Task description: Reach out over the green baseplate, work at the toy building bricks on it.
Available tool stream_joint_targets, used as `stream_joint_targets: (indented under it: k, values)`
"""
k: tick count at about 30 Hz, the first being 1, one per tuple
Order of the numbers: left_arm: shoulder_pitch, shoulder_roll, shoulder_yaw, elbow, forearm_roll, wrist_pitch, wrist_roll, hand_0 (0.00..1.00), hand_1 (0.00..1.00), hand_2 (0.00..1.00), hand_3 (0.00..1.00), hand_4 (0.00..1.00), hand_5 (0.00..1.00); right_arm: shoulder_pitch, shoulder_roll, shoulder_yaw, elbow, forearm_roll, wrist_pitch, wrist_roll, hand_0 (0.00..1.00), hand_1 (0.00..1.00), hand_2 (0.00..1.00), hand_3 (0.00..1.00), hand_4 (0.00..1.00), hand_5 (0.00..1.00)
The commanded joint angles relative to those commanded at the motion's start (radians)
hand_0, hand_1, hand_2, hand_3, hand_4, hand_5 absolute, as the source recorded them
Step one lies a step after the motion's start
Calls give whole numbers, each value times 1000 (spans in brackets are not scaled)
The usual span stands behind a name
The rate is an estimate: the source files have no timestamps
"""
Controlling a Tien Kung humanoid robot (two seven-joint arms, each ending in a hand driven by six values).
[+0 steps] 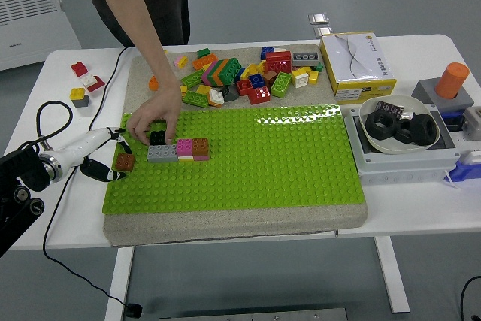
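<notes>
Green baseplate (248, 159) is lying mid-table. Robot's left hand (113, 159), at nine o'clock, is pinching a brown brick (125, 162) over its edge. A person's hand (152, 122) is touching the black brick (157, 137). Pressing straight down onto aligned studs seems best.

We cannot read any text here. The yellow and white box (356, 64), just right of the loose brick pile (240, 73), carries a small dark print on its top, but it is too small for us to make out. No other label or number is legible.
</notes>
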Motion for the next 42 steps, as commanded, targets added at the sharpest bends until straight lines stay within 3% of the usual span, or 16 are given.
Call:
stream_joint_targets:
  k: [8, 19, 20, 25, 26, 31, 32, 38, 39, 42]
  values:
    - [-4, -1, 4, 1, 2, 2, -1, 994, 998, 980, 591, 769, 2, 0, -1, 4, 0, 0, 0, 0, 664, 643, 638, 747, 731, 998]
    - [-9, 8, 13, -2, 18, 7, -2, 993, 995, 980, 588, 764, 2, -1, 0, -5, 0, 0, 0, -1, 664, 644, 642, 746, 733, 998]
    - [-9, 9, 12, -4, 20, 6, -2, 998, 998, 982, 595, 852, 2, -2, -1, -3, 0, 0, 0, -1, 664, 644, 641, 746, 733, 998]
    - [-7, 15, 2, -21, 27, -2, 6, 998, 998, 982, 595, 852, 2, -6, -1, -1, 0, 0, 1, 0, 664, 644, 641, 746, 733, 998]
    - [-7, 16, 0, -24, 28, -4, 8, 998, 998, 994, 603, 939, 54, -7, -1, 0, 0, 0, 1, 0, 664, 643, 641, 745, 734, 998]
    - [-7, 24, 0, -37, 24, -23, 13, 998, 998, 994, 603, 939, 54, -10, -2, 3, 0, 0, 1, 1, 664, 643, 641, 745, 734, 998]
    - [-7, 25, 1, -38, 24, -25, 14, 998, 998, 998, 704, 992, 105, -10, -2, 3, 0, 0, 1, 1, 664, 642, 635, 743, 735, 998]
    - [-5, 32, -10, -53, 28, -40, 23, 998, 998, 998, 704, 992, 105, -10, -2, 5, 0, 0, 1, 1, 664, 642, 635, 743, 735, 998]
    - [-5, 35, -17, -59, 29, -44, 26, 998, 998, 998, 881, 998, 213, -9, -2, 5, 0, 0, 1, 1, 663, 642, 634, 743, 735, 998]
    - [-5, 45, -42, -80, 31, -52, 31, 998, 998, 998, 881, 998, 213, -9, -3, 6, 0, 0, 1, 1, 663, 642, 634, 743, 735, 998]
